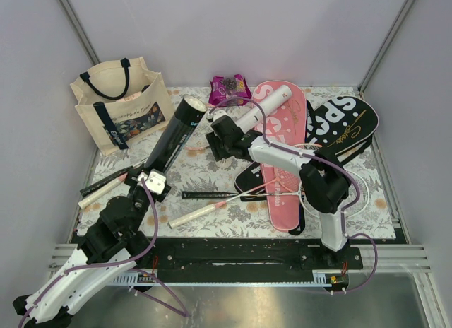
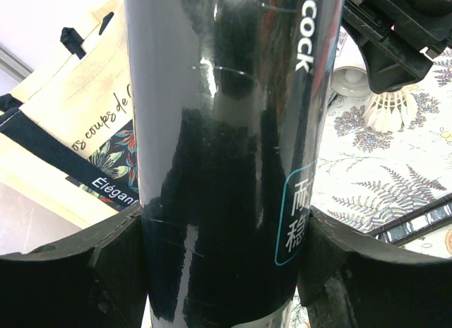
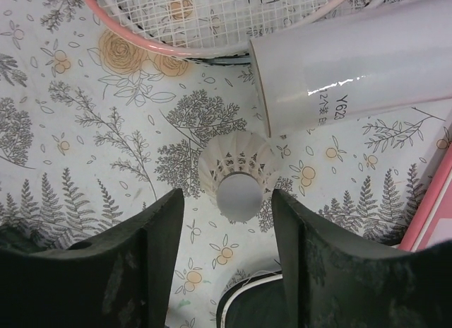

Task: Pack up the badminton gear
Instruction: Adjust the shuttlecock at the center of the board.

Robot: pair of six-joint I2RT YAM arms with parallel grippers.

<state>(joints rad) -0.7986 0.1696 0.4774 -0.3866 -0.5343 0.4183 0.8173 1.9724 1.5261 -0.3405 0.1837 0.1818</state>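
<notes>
My left gripper [image 1: 154, 178] is shut on the lower end of the long black tube [image 1: 176, 133], which slants up toward the back right. In the left wrist view the tube [image 2: 219, 130] fills the gap between the fingers [image 2: 70, 271]. My right gripper [image 1: 212, 133] is open and low over the cloth. In the right wrist view a white shuttlecock [image 3: 236, 176] stands cork up just ahead of the open fingertips [image 3: 159, 236]. The white tube [image 3: 353, 66] lies right behind it, open end toward it. The shuttlecock also shows in the left wrist view [image 2: 390, 110].
The cream tote [image 1: 120, 109] stands at the back left. The snack packet [image 1: 229, 88] is at the back. The pink cover [image 1: 282, 151] and black cover [image 1: 346, 123] lie at the right. Racket shafts [image 1: 212, 195] cross the floral cloth's middle. A pink-rimmed racket head [image 3: 212, 24] lies beyond the shuttlecock.
</notes>
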